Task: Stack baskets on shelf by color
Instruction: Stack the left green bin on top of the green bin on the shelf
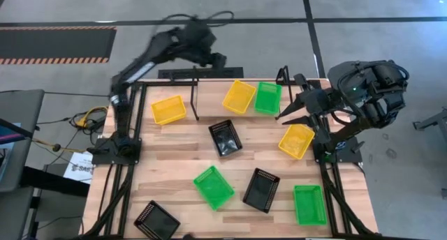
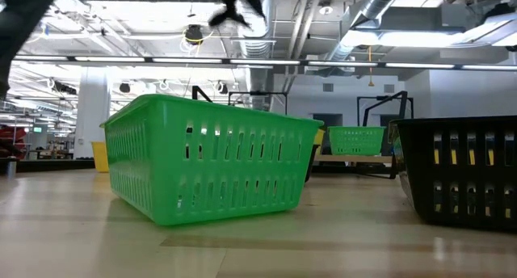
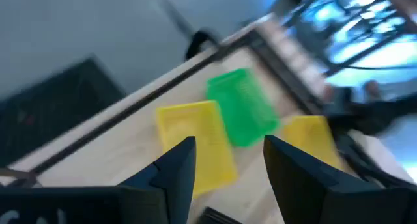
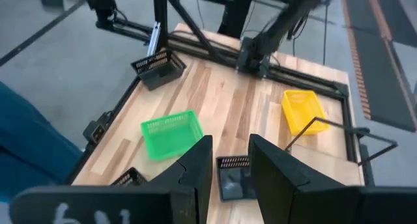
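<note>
Industrial lab hall: exposed ceiling ducts [image 2: 388, 11], concrete floor [image 1: 63, 6].

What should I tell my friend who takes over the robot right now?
Left gripper: open, empty, high over the table's far edge.
Right gripper: open, empty, at the right side near the loose yellow basket.
At the far end, by the black wire legs: the far yellow basket beside the far green basket, and the left yellow basket.
Spread on the table: three black baskets and two green baskets.
Done: nothing is stacked yet; all nine lie singly.
Left: make one pile per colour on the shelf.
</note>
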Available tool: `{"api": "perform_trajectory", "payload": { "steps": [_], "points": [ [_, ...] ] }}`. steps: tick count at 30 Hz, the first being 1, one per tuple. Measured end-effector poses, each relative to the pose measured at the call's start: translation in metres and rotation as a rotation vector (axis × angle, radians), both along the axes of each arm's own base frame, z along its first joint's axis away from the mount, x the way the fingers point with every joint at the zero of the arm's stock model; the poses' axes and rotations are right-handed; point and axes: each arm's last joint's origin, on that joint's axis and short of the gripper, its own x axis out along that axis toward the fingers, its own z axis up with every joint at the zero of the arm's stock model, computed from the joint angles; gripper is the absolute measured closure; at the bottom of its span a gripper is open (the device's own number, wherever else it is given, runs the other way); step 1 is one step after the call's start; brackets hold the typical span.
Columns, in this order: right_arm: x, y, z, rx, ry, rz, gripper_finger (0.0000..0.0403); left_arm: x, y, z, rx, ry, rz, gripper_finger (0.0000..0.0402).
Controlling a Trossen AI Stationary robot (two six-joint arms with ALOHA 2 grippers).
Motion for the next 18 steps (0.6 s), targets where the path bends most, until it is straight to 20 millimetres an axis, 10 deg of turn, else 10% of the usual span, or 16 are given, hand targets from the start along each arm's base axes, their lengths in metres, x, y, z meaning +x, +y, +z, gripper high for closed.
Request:
{"api": "perform_trajectory", "payload": {
  "steps": [9,18],
  "points": [
    [0.018,0.002,-0.024,0.117,0.232,-0.167,0.0281,-0.084,-0.13,0.085,0.364,-0.13,-0.053,0.0235],
    [0.049,0.008,-0.064,0.267,0.446,-0.366,0.0281,-0.133,-0.19,0.093,0.51,-0.074,-0.056,0.0235]
  ]
}}
